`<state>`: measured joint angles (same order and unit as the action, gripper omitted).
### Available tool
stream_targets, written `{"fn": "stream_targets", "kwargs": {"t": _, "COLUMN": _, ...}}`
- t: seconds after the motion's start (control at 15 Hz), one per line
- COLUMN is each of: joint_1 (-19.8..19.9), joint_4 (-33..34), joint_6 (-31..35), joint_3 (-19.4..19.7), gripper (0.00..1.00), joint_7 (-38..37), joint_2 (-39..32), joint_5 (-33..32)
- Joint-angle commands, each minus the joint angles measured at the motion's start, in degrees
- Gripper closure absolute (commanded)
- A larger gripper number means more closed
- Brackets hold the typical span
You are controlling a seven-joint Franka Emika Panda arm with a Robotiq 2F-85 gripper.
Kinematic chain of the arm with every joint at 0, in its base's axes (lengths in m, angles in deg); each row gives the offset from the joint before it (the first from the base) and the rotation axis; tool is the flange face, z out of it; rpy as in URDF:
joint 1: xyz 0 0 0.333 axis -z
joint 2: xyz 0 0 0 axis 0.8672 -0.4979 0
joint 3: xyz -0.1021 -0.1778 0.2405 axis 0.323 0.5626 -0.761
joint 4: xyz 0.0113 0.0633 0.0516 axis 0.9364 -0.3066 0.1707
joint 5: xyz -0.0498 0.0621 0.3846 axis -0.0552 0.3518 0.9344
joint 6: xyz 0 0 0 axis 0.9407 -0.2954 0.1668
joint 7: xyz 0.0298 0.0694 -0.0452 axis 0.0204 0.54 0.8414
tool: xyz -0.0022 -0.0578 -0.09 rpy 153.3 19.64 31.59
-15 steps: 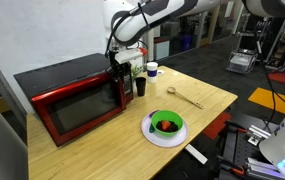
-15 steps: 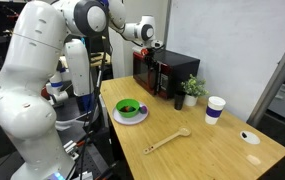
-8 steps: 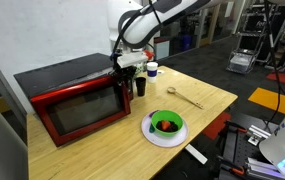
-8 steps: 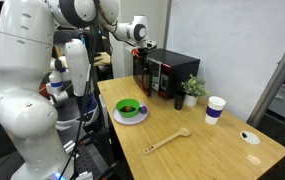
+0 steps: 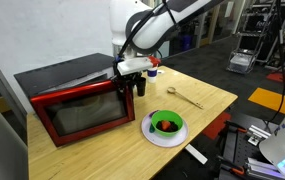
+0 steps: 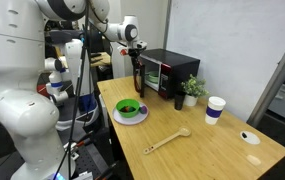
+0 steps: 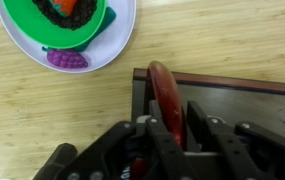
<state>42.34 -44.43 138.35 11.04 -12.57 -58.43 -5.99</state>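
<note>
Swung further out since a second ago, the red-framed glass door (image 5: 82, 112) of the boxy red-and-black microwave (image 5: 52, 75) on the wooden desk (image 5: 197, 100) looks roughly half open (more swing left, I judge), with the fingers (image 7: 197, 125) clamped on its curved red handle (image 7: 165, 100).

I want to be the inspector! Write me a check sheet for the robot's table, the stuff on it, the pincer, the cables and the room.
surface: wooden table, flat, no spills seen.
job's things: red microwave; its door looks about half open; red door handle.
clutter: green bowl with food on a white plate, purple grapes on the plate's rim, wooden spoon, white cup, potted plant.
pincer: pincer straddles the door handle; squeezing or not, cannot tell.
cables: dark cables hang by the robot's base.
surroundings: white wall; lab equipment behind.
</note>
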Motion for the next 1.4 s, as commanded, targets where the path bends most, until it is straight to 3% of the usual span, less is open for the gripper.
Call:
{"fn": "stream_targets", "kwargs": {"t": 0.0, "joint_1": -1.2, "joint_4": -2.8, "joint_6": 3.7, "joint_3": -1.6, "gripper": 0.36, "joint_7": -3.3, "joint_2": 0.4, "joint_5": -0.3}}
{"fn": "stream_targets", "kwargs": {"t": 0.33, "joint_1": -3.7, "joint_4": -3.2, "joint_6": 2.5, "joint_3": -2.6, "gripper": 0.00, "joint_7": -8.7, "joint_2": 1.7, "joint_5": -2.2}}
{"fn": "stream_targets", "kwargs": {"t": 1.07, "joint_1": -6.0, "joint_4": -5.4, "joint_6": -2.5, "joint_3": -7.1, "gripper": 0.00, "joint_7": -21.2, "joint_2": 11.7, "joint_5": -6.9}}
{"fn": "stream_targets", "kwargs": {"t": 1.33, "joint_1": -4.1, "joint_4": -4.3, "joint_6": -7.6, "joint_3": -8.7, "gripper": 0.00, "joint_7": -16.0, "joint_2": 15.2, "joint_5": -6.2}}
